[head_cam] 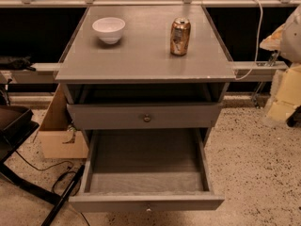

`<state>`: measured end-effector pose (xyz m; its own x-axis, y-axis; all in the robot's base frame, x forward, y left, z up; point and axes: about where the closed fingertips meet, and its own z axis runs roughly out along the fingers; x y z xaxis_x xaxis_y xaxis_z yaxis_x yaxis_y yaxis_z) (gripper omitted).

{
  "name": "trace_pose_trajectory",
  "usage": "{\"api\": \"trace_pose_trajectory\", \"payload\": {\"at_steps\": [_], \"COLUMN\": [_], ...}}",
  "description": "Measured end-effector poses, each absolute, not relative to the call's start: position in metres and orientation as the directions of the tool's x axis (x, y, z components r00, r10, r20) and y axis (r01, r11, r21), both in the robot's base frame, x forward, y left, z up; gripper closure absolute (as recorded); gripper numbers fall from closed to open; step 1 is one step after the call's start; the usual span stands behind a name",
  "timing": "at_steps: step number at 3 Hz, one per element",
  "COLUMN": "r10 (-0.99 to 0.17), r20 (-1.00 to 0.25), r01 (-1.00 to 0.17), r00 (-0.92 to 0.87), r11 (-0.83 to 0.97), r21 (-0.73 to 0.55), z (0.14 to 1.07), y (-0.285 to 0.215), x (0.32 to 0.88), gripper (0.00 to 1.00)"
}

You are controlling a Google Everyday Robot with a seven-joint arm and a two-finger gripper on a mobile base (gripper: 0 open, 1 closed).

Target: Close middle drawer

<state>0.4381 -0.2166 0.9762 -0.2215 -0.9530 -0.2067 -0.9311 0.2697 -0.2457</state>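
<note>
The middle drawer (146, 203) is pulled far out toward me, showing its deep, empty grey box (146, 157). Its low flat front is at the bottom of the view, with a small round knob (148, 209) at the centre. Above it, the taller-fronted grey drawer (117, 117) with a darker knob (147, 118) stands slightly out from the cabinet. The lowest drawer is hidden under the open one. My gripper is in view. A pale bulky shape (289, 36) sits at the right edge; it is my open right gripper.
A white bowl (108, 29) and a copper-coloured can (180, 36) stand on the grey cabinet top (141, 55). A cardboard box (59, 135) stands left of the cabinet. A black stand (19, 126) and cables (61, 178) are on the floor at left.
</note>
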Motion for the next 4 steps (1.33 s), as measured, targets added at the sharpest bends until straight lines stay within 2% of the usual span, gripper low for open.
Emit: {"api": "trace_pose_trajectory", "payload": {"at_steps": [2, 3, 4], "r10": [-0.943, -0.921, -0.896], "r20": [-0.246, -0.358, -0.43], "r01": [-0.935, -0.951, -0.969], "r00": [-0.222, -0.152, -0.108], "r11": [0.278, 0.235, 0.192], "r21": [-0.222, -0.201, -0.157], "z": [0.945, 0.891, 0.771], "y": [-0.213, -0.189, -0.182], "x": [0.436, 0.411, 0.386], "gripper": [0.0, 0.0, 0.0]}}
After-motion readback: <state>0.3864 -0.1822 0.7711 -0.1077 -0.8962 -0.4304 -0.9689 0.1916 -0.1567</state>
